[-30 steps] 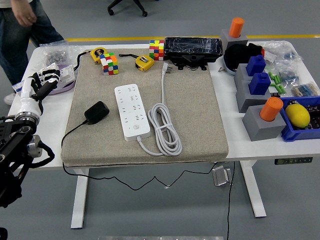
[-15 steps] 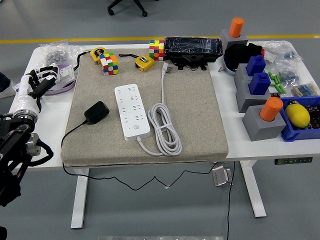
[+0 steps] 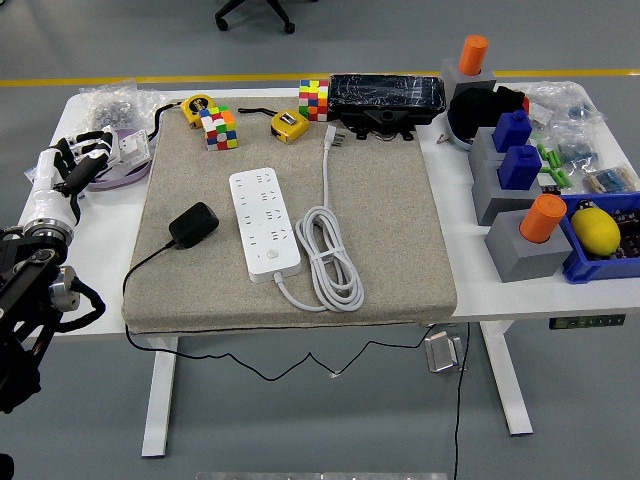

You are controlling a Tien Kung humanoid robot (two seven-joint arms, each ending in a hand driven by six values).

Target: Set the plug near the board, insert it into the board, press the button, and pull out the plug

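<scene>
Left hand point(image 3: 72, 165), white w/ black finger joints, hangs over the white table's point(image 3: 100, 250) left edge on the black left arm point(image 3: 25, 300); fingers loosely curled, holding nothing, just beside a purple dish holding white items. Next right, a grey-beige fabric mat point(image 3: 400, 240) covers the table's middle. On its left part lies the black plug adapter point(image 3: 194, 224), its thin black cable point(image 3: 140, 270) running off the mat's front-left and drooping under the table. Near it but apart, approx. mid-mat, the white multi-socket power board point(image 3: 264, 222) lies lengthwise, button end toward the near edge; nothing plugged in. Board's own white cord point(image 3: 330, 255) is coiled just right of it, w/ its white plug end point(image 3: 331, 138) up near the mat's far edge. Along the far edge: yellow tape measure point(image 3: 197, 106), multicolour puzzle cube point(image 3: 218, 127), second yellow tape measure point(image 3: 289, 124), second puzzle cube point(image 3: 314, 99), black plastic-wrapped box point(image 3: 386, 97). Right of the mat stand grey blocks w/ orange cylinders point(image 3: 545, 217) and blue pegs point(image 3: 520, 165), then a blue bin point(image 3: 590, 265) holding a yellow lemon-shaped object point(image 3: 596, 230). Right hand not visible.
</scene>
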